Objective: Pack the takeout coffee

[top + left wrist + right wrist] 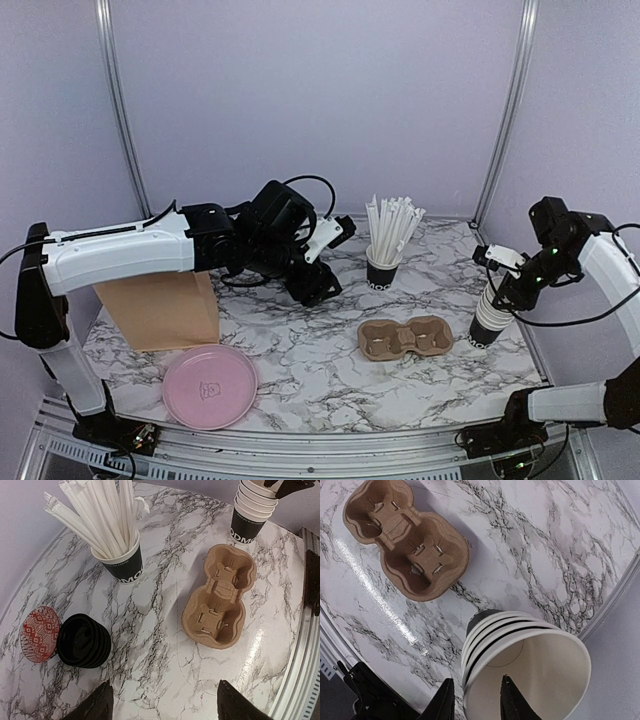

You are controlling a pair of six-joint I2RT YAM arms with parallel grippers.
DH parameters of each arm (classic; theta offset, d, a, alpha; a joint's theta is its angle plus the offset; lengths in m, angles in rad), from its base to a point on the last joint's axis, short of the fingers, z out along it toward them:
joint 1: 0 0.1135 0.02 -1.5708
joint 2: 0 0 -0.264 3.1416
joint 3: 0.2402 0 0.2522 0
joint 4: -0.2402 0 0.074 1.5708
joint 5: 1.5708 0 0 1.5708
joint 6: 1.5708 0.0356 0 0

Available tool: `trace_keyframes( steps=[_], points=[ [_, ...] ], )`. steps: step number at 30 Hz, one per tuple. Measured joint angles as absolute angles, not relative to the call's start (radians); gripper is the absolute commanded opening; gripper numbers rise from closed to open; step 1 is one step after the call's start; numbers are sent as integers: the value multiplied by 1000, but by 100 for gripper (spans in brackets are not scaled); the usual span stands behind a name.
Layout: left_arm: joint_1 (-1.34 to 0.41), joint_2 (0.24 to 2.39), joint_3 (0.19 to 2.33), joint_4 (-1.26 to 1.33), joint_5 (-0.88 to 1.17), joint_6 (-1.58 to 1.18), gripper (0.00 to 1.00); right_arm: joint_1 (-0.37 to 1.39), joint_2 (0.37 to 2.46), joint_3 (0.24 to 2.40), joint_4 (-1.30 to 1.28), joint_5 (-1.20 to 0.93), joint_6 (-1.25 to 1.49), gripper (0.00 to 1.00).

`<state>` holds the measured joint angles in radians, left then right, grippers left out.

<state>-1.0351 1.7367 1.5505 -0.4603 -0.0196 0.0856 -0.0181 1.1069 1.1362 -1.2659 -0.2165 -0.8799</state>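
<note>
The cup stack [251,511] — top cropped, its lettering [243,533] only partly readable.

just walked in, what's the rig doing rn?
Right gripper is at the stack of black paper cups, jaws open and straddling the top cup's rim, one finger inside and one outside. Left gripper hovers open and empty over the marble table, near the stack of black lids. The pulp carrier is empty; nothing is packed yet.
</note>
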Motion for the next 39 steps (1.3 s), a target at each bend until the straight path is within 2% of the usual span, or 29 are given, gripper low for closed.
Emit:
trace_keyframes(
  steps=[11, 21, 27, 31, 39],
  points=[
    [-1035, 1737, 1545, -453, -20, 82, 71, -18, 1116, 1114, -1276, -218, -872, 0],
    [-1038, 1737, 1542, -444, -8, 67, 71, -19, 1167, 1151, -1180, -218, -858, 0],
    [-1042, 1749, 1541, -427, 21, 64, 71, -18, 1332, 1279, -1026, -205, -818, 0],
    [-1042, 1770, 1541, -423, 35, 56, 71, -15, 1466, 1421, -1016, -197, -792, 0],
    [-1045, 1780, 1541, -415, 46, 37, 70, -22, 1503, 1558, -981, -135, -787, 0]
  ],
)
